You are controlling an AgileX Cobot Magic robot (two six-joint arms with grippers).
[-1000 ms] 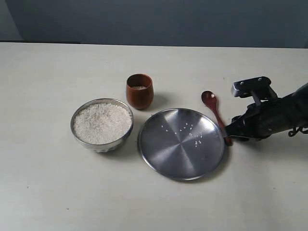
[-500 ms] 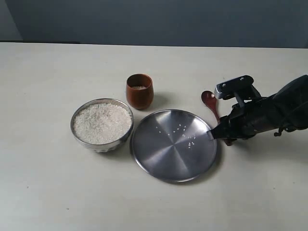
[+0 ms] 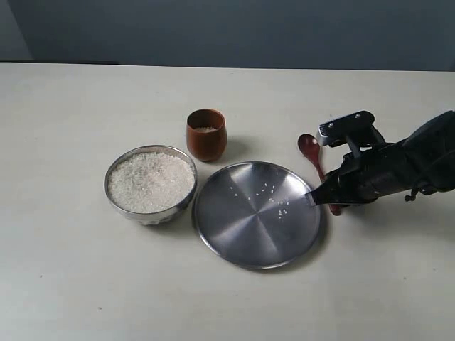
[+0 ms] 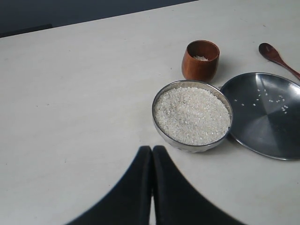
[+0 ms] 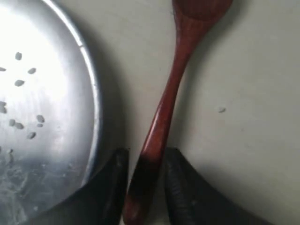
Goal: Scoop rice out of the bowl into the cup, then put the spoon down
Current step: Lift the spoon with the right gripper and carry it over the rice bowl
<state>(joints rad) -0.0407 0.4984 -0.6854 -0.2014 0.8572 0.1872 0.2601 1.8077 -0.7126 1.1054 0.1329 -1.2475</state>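
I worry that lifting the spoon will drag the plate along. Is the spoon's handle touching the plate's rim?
Apart. The right wrist view shows a strip of shadowed table between the handle of the spoon and the rim of the plate.

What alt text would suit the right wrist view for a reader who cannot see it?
The two dark fingers of the claw straddle the handle end of a reddish-brown spoon lying on a pale table; whether they grip it is unclear. Beside the spoon curves the rim of a steel plate with stray rice on it.
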